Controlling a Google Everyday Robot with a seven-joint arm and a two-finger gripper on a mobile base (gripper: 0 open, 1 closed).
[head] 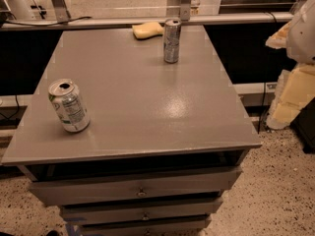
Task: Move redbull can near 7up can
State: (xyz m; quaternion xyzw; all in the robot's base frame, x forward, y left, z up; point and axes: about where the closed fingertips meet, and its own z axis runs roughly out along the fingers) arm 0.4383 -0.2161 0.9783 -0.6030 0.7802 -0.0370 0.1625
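The redbull can (172, 41), slim and silver with blue patches, stands upright at the far middle of the grey table top (142, 97). The 7up can (69, 105), wider, white and green with a printed label, stands near the table's front left edge. The two cans are far apart. A white and pale yellow part of my arm (298, 58) shows at the right edge, off the table and well right of the redbull can. My gripper is in view.
A yellow sponge (147, 30) lies just left of the redbull can at the table's far edge. A rail (236, 18) runs behind the table. Drawers (140, 188) are below the top. Speckled floor (280, 181) lies to the right.
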